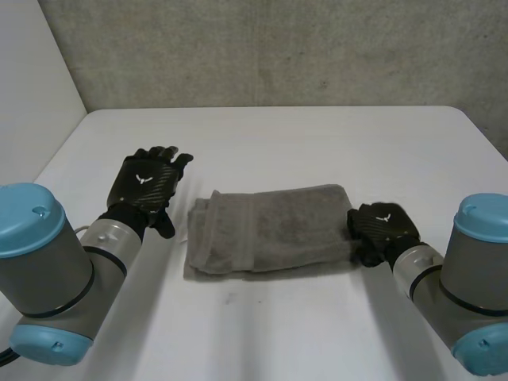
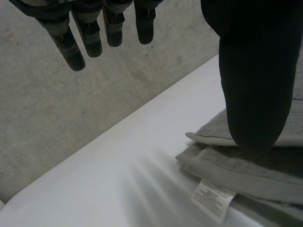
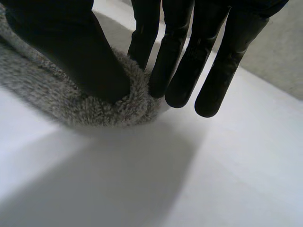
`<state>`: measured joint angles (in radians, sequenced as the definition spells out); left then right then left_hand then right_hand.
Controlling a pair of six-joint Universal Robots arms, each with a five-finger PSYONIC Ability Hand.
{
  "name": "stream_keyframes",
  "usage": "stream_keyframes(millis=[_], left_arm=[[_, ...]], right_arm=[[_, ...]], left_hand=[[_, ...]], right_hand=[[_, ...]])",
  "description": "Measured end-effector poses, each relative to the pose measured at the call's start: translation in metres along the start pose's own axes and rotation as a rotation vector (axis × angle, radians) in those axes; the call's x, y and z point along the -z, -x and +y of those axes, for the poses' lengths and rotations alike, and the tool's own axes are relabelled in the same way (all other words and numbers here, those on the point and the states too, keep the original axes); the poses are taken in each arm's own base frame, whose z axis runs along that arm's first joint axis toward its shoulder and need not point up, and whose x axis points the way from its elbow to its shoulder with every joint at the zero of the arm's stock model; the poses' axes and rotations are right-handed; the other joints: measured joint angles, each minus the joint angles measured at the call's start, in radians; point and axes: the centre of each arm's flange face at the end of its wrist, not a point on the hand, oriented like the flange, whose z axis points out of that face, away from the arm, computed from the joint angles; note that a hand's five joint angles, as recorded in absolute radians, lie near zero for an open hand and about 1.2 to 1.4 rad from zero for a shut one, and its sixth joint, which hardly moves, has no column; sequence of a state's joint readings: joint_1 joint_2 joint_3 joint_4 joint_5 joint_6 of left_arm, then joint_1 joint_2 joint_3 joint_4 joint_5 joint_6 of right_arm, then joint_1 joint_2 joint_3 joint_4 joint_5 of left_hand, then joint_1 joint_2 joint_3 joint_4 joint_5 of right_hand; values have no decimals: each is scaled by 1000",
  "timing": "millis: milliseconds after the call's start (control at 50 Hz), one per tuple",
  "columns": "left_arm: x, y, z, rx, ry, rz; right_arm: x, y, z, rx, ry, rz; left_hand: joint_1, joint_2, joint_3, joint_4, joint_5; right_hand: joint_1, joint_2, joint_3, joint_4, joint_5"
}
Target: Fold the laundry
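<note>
Pinching the right end of a folded grey terry towel (image 1: 278, 226), the black right hand (image 1: 383, 226) presses its thumb onto the top layer. Its fingers (image 3: 182, 71) come down at the rounded fold beyond the thumb, so the cloth is held between them. Not every finger touches the pile; the outer ones hang past it. The towel lies flat on the white bench (image 1: 317, 143) as a thick oblong, long side running left to right, about midway between the two arms. Its left end shows several stacked layers, slightly stepped, and a small white care label (image 2: 213, 198) pokes out from between them.

The black left hand (image 1: 147, 186) is spread wide and holds nothing, with fingers straight and thumb apart. It is near the towel's left end but clear of the cloth, with bare bench between them. In the left wrist view the thumb stands in front of the layered end.

The grey arms with light-blue caps — left arm (image 1: 48, 270), right arm (image 1: 468, 270) — enter from the near corners. A rough grey concrete wall (image 1: 278, 48) rises behind the bench.
</note>
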<state>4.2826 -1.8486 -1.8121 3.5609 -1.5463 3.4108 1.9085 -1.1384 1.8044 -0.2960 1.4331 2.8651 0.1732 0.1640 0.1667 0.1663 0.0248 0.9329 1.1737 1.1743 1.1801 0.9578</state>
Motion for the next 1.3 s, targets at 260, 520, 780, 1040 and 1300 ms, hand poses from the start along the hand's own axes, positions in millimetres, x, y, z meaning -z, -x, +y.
stream_keyframes(millis=[260, 520, 780, 1040, 1300], left_arm=[[0, 2, -1, 0, -7, -8], [-1, 7, -5, 2, -17, -27], [0, 7, -8, 11, -28, -26], [-4, -5, -29, 189, -82, 21], [-13, -56, 24, 317, 179, 133]], right_arm=[[-16, 14, -59, 181, -262, 6], [19, 179, -59, 293, -408, -437], [28, 182, -63, 233, -397, -489], [19, 87, -116, -143, -349, -275], [-34, 92, -51, -138, -26, -288]], left_hand=[[0, 0, 0, 0, 0], [0, 0, 0, 0, 0], [0, 0, 0, 0, 0], [0, 0, 0, 0, -3], [0, 0, 0, 0, -3]], right_hand=[[15, 1, 10, 12, 27], [15, 1, 13, 12, 33], [-703, -908, -903, -911, -845], [-725, -946, -961, -948, -889], [-725, -946, -961, -948, -890]])
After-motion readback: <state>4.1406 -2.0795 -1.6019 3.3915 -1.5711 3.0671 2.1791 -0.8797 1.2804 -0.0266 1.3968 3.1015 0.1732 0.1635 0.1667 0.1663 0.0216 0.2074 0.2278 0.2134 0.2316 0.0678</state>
